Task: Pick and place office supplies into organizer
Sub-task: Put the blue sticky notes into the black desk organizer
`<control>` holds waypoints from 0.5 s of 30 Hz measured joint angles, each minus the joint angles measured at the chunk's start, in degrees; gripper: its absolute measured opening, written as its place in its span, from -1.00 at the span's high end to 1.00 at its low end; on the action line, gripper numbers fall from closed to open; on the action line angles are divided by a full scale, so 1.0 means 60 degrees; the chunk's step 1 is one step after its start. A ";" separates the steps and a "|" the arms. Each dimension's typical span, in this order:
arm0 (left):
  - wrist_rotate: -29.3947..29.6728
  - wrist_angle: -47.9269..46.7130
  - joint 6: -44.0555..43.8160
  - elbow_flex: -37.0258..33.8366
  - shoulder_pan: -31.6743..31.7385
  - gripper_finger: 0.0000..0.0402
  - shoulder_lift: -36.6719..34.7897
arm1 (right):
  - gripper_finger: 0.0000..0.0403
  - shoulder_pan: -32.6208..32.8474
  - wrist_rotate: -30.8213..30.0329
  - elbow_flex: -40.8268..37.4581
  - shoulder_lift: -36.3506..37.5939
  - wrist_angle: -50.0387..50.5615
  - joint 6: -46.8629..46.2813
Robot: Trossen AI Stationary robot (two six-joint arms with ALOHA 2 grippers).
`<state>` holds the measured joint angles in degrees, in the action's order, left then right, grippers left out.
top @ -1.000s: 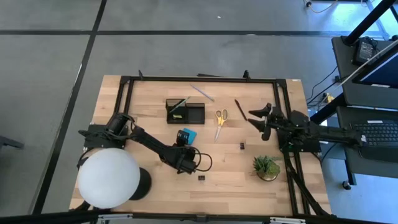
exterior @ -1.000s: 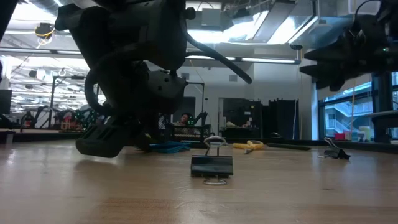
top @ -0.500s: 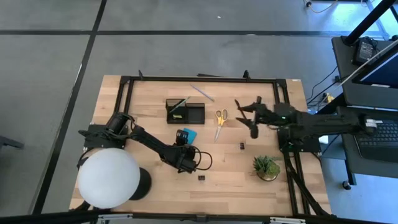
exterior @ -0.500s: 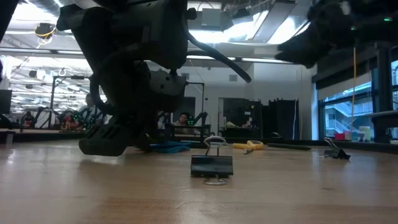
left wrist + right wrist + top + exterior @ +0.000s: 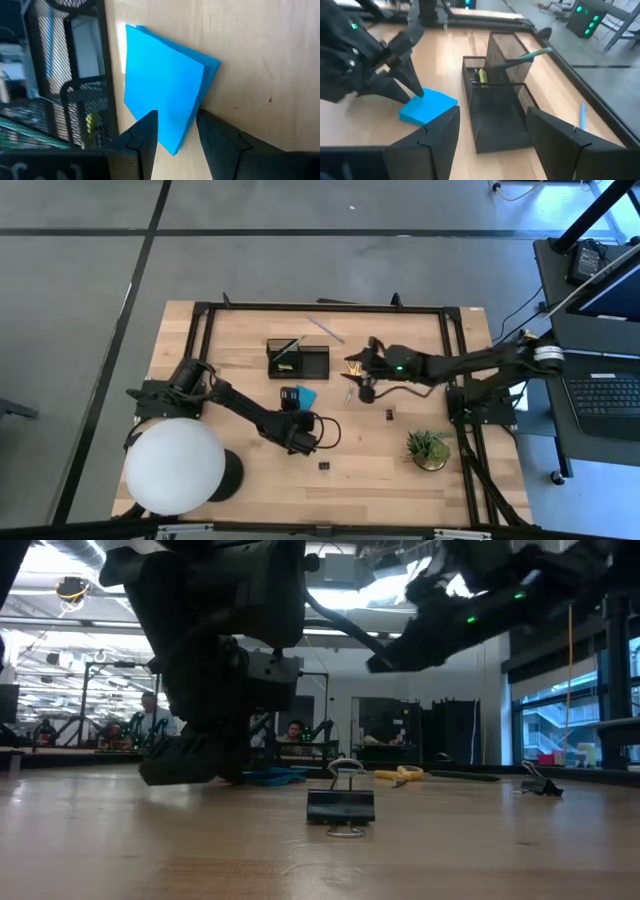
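Observation:
A blue square note pad (image 5: 306, 396) lies flat on the table in front of the black mesh organizer (image 5: 297, 358), which holds a green pen and a small yellow-green piece. My left gripper (image 5: 289, 394) is open and low at the pad. Its fingers (image 5: 146, 134) stand on either side of the pad's near corner (image 5: 175, 144). My right gripper (image 5: 360, 372) is open and empty. It hangs above the yellow-handled scissors (image 5: 353, 364), which it partly hides. A grey-blue pen (image 5: 325, 329) lies behind the organizer. Two black clips (image 5: 388, 414) (image 5: 323, 467) lie nearer the front. My left gripper has its fingertips at the note pad's corner (image 5: 422, 95), slanting down from the table's near left. The pad lies flat on the table. I cannot tell whether the fingers touch it.
A big white globe lamp (image 5: 172, 465) stands at the front left beside my left arm. A small green potted plant (image 5: 430, 448) stands at the front right. A black metal frame (image 5: 320, 307) runs around the work area. One clip (image 5: 341, 802) stands in the low view's foreground.
My right gripper has swung from the frame's right post toward the table's left and now hangs open over the scissors. My left gripper stays at the note pad.

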<state>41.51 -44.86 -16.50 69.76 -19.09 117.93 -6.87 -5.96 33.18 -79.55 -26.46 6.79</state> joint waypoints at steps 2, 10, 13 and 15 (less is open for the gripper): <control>-0.0147 0.0001 -0.0087 -0.0006 0.0039 0.31 -0.0079 | -0.15 0.0000 0.0000 0.0411 -0.0645 -0.0033 0.0138; -0.0296 -0.0087 -0.0068 -0.0007 0.0100 0.31 -0.0181 | -0.15 0.0000 0.0000 0.1714 -0.2847 -0.0028 0.0487; -0.0412 -0.0091 -0.0061 -0.0004 0.0140 0.31 -0.0185 | -0.15 0.0000 0.0011 0.1953 -0.3537 -0.0022 0.0480; -0.0407 -0.0098 -0.0059 0.0000 0.0141 0.31 -0.0185 | -0.15 0.0000 0.0015 0.2009 -0.3915 -0.0074 0.0480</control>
<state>39.07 -45.45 -16.85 69.76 -18.24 116.81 -6.87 -5.87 45.23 -103.04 -26.90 9.67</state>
